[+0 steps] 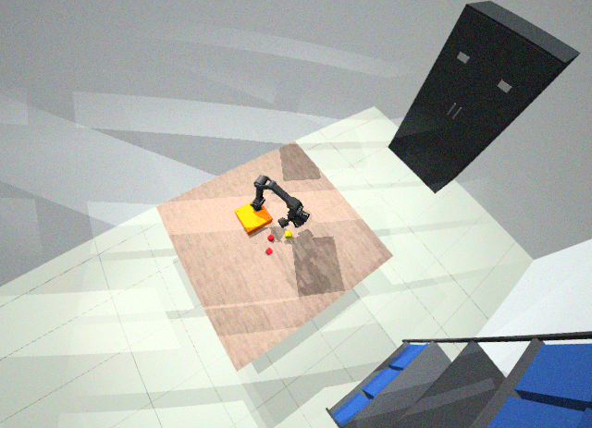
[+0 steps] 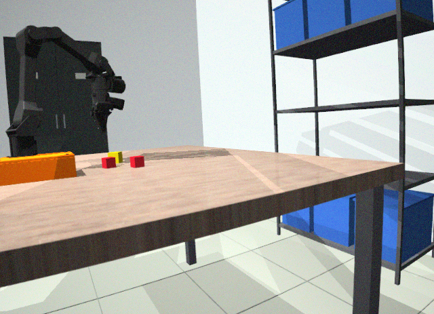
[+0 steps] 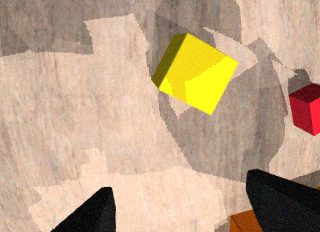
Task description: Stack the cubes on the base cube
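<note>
Gripper (image 1: 289,221) (image 2: 102,123) (image 3: 182,190): held open, above the table (image 1: 239,280) (image 2: 140,205) (image 3: 65,117)
Yellow cube (image 1: 288,234) (image 2: 115,157) (image 3: 199,74): unstacked
Red cubes (image 1: 270,238) (image 2: 137,161) (image 3: 309,109): set apart

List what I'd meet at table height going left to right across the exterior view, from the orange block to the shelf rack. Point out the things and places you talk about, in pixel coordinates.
Orange block (image 2: 38,169), nearer red cube (image 1: 270,238) (image 2: 108,162) (image 3: 306,112), farther red cube (image 1: 268,250) (image 2: 137,161), shelf rack (image 2: 401,128). Yellow cube left out: it overlaps the first red one.

Three separate cubes (image 1: 288,234) (image 2: 114,157) (image 3: 199,74) on tabletop
</note>
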